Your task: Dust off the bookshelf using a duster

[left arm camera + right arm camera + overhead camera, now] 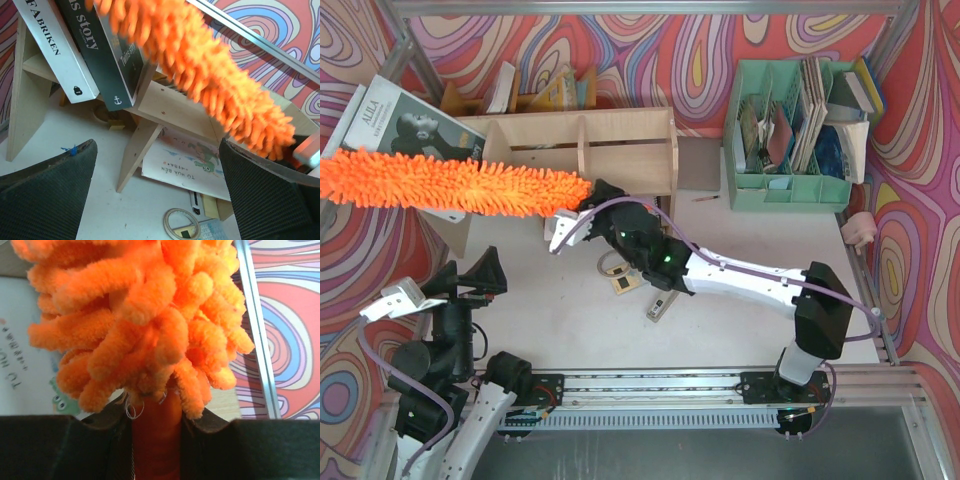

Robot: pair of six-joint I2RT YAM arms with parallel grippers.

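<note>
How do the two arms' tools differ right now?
The left tool gapes open and empty; the right tool is shut on the handle of the duster. The left tool hangs back near its base; the right tool reaches out to the bookshelf. Both are black and two-fingered.

The right arm [740, 275] reaches from the near edge of the surface [750, 230] diagonally toward its far left. The right end effector [156, 435] is clamped on the duster [450, 185] handle. The left arm [450, 350] sits folded at the near left corner, with the left end effector [157, 150] spread wide and empty.

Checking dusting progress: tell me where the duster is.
Top view, left side: the duster crosses the bookshelf at its left front, handle in the right gripper.
</note>
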